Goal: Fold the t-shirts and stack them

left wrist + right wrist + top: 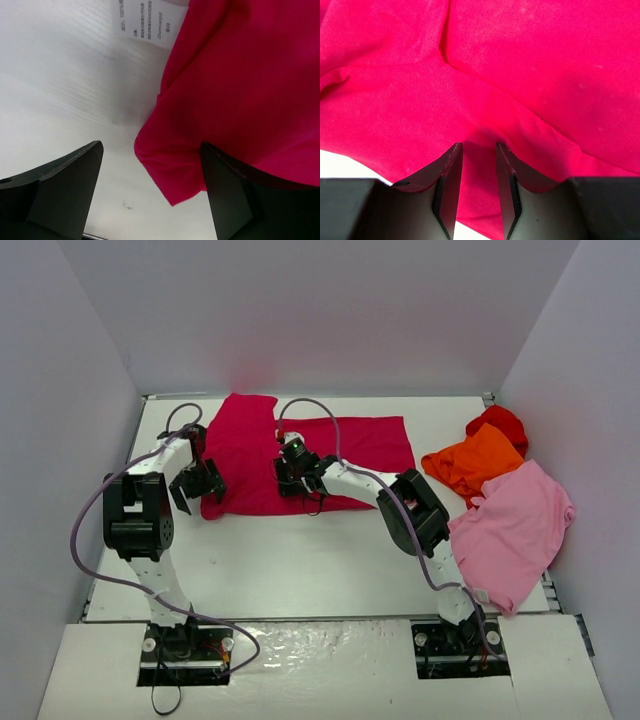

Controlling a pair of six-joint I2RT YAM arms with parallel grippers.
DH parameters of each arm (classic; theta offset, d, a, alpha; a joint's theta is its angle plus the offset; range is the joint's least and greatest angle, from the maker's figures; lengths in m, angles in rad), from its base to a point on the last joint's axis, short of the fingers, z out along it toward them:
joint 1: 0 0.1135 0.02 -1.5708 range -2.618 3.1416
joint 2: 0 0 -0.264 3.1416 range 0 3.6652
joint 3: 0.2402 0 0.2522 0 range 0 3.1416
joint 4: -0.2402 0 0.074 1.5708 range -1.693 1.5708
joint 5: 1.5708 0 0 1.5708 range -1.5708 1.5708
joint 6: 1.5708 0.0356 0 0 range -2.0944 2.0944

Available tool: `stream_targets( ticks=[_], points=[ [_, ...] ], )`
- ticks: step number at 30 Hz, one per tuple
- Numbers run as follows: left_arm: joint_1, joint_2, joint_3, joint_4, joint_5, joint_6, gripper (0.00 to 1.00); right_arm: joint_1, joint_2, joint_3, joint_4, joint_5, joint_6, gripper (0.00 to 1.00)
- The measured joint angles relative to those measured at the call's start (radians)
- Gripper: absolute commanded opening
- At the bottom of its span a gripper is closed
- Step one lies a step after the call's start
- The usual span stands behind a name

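The crimson-magenta t-shirt (340,445) lies partly folded across the back of the white table (300,560). My left gripper (198,488) hovers at its lower left corner, jaws open wide. In the left wrist view the shirt's corner (170,170) sits between the left gripper's (151,146) fingers without touching them. My right gripper (292,480) is low over the shirt's front edge near the middle. In the right wrist view the right gripper (479,145) stands narrowly open, the cloth (520,60) lying flat under the gap.
An orange t-shirt (475,462), a bright red one (500,423) and a light pink one (515,525) are heaped at the right, the pink hanging over the table's edge. A white care label (145,27) shows beside the crimson shirt. Grey walls enclose three sides.
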Motion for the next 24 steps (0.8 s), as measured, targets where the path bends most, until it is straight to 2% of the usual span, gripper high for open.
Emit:
stream_targets(
  ticks=[4, 7, 8, 9, 10, 12, 19, 24],
  points=[
    [0.000, 0.030, -0.005, 0.024, -0.001, -0.004, 0.72, 0.000, -0.025, -0.046, 0.027, 0.000, -0.002, 0.30],
    [0.000, 0.035, -0.004, 0.032, 0.003, -0.006, 0.60, 0.001, -0.046, -0.080, 0.037, 0.001, -0.005, 0.30],
    [0.000, 0.038, -0.003, 0.034, 0.005, -0.007, 0.51, 0.001, -0.052, -0.089, 0.038, 0.002, -0.006, 0.30],
    [0.000, 0.042, 0.002, 0.035, 0.010, -0.006, 0.37, 0.001, -0.057, -0.097, 0.040, 0.003, -0.007, 0.30],
    [0.000, 0.048, 0.008, 0.036, 0.016, -0.005, 0.14, 0.001, -0.063, -0.106, 0.042, 0.004, -0.007, 0.30],
    [-0.002, 0.063, 0.026, 0.041, 0.033, -0.003, 0.01, 0.001, -0.072, -0.120, 0.045, 0.007, -0.008, 0.29],
    [-0.006, 0.102, 0.085, 0.005, 0.029, 0.009, 0.00, 0.002, -0.115, -0.189, 0.061, 0.024, -0.015, 0.25],
    [-0.006, 0.160, 0.180, -0.064, -0.033, 0.036, 0.00, 0.009, -0.165, -0.266, 0.070, 0.038, -0.020, 0.15]
  ],
)
